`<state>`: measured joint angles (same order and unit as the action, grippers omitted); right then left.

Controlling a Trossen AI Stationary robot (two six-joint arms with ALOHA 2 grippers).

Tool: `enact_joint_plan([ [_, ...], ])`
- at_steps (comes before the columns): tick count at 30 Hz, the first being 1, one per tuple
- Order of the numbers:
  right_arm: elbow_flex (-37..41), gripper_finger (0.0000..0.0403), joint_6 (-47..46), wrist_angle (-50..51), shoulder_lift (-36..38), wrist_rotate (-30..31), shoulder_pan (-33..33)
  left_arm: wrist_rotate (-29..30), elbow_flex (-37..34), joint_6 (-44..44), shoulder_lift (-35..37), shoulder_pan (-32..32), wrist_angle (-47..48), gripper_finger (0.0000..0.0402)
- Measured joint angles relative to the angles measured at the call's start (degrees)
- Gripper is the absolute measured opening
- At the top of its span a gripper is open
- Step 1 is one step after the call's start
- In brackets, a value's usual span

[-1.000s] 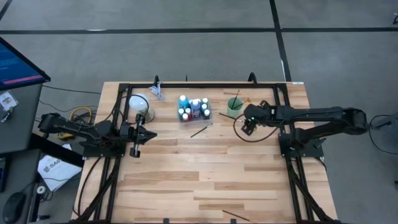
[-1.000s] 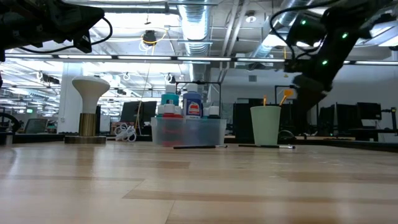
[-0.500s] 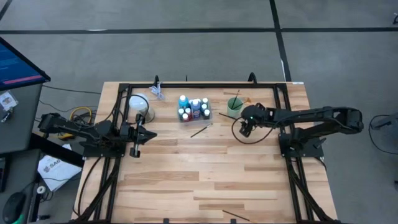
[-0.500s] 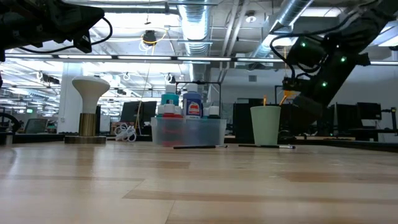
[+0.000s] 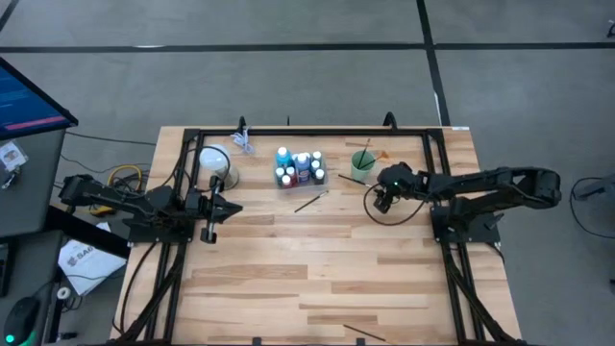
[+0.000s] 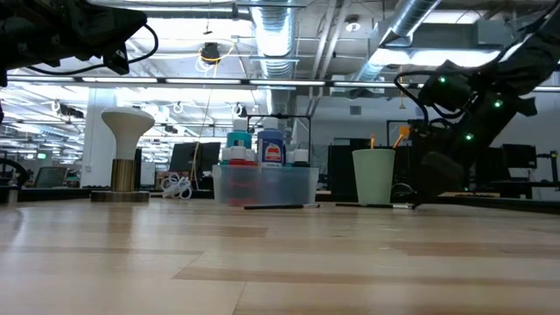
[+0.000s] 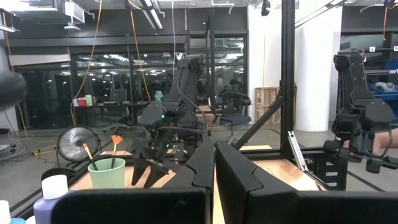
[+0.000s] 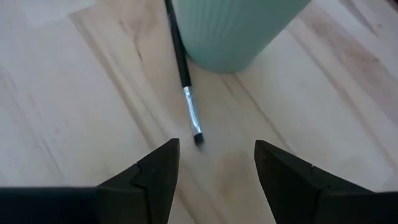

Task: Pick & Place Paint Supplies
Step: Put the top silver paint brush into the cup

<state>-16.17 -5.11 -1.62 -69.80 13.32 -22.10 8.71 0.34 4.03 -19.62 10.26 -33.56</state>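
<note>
— Right hand (image 8: 214,163)?
— Half open, empty, low over my brush (image 8: 186,81): thin, dark-handled, silver-ferruled, flat on the surface (image 5: 317,259), touching the green cup (image 5: 362,163) at the hand's 12 o'clock.
— Left hand (image 5: 213,206)?
— Pressed together, idle.

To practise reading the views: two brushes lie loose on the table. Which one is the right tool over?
The brush beside the cup; its bristles lie between the open right tool. The other brush lies near the tray.
</note>
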Motion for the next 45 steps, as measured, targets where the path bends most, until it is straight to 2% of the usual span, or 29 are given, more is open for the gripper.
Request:
enact_joint_plan([
  [5, 2.5, 0.0186, 0.8, -3.9, 0.0, 0.0, -0.2, 0.0, 0.0, 0.0, 0.0, 0.0, 0.0, 0.0002],
  [15, 2.3, 0.0133, 2.2, -6.2, -2.5, -1.7, -0.1, 0.0, 0.0, 0.0, 0.0, 0.0, 0.0, 0.0002],
  [26, -0.1, 0.0135, 3.0, -7.3, -8.6, -2.8, -0.2, 0.0, 0.0, 0.0, 0.0, 0.0, 0.0, 0.0002],
  [29, -0.3, 0.0107, 3.0, -6.9, -9.0, -3.1, -0.2, 0.0, 0.0, 0.0, 0.0, 0.0, 0.0, 0.0002],
  [33, -0.3, 0.0034, 2.7, -6.6, -9.0, -4.4, -0.1, 0.0, 0.0, 0.0, 0.0, 0.0, 0.0, 0.0002],
  [35, -0.3, 0.0011, 2.5, -6.5, -9.0, -5.1, -0.2, 0.0, 0.0, 0.0, 0.0, 0.0, 0.0, 0.0002],
  [45, -0.6, 0.0003, -3.4, -3.5, -8.4, -4.6, 3.9, 0.0, 0.0, 0.0, 0.0, 0.0, 0.0, 0.0002],
])
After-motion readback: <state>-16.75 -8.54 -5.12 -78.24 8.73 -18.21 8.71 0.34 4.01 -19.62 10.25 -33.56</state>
